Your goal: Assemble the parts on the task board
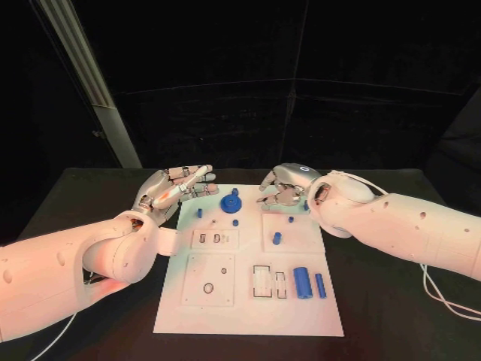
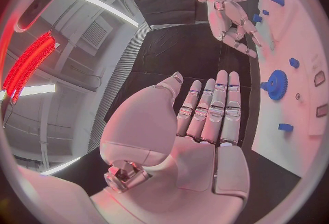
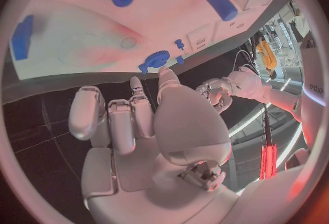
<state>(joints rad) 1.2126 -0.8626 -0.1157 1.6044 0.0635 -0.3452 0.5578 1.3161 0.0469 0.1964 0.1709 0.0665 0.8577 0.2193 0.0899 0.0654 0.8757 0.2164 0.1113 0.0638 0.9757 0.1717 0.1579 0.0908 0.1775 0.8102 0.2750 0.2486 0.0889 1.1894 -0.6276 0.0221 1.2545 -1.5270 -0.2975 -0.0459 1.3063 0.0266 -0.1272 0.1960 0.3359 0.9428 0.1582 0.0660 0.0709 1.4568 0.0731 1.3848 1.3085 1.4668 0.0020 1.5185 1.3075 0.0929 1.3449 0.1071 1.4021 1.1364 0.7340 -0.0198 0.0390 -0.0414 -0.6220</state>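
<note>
While both hands hovered at the far end of the task board (image 1: 252, 316), neither had hold of anything: the left hand (image 1: 176, 188) lay flat beside the board's far left corner with its fingers (image 2: 216, 108) straight and close together, and the right hand (image 1: 287, 186) hung over the far right corner with its fingers (image 3: 123, 122) loosely bent down, nothing between them. On the white board lay one blue gear (image 1: 231, 202) near the far edge between the two hands, three small blue pegs (image 1: 235, 222) close by it, one short blue pin (image 1: 276, 239) and a smaller blue peg on the right middle panel, and two blue cylinders side by side near the right edge, a thick one (image 1: 301, 283) and a thinner one (image 1: 319, 285). The head view showed the whole board with its cut-out slots. The left wrist view showed the empty left palm, the gear (image 2: 276, 84) beyond the fingertips and the right hand (image 2: 236, 21) across from it. The right wrist view showed the right hand's underside and the left hand (image 3: 218, 92) past the gear (image 3: 156, 61)
</note>
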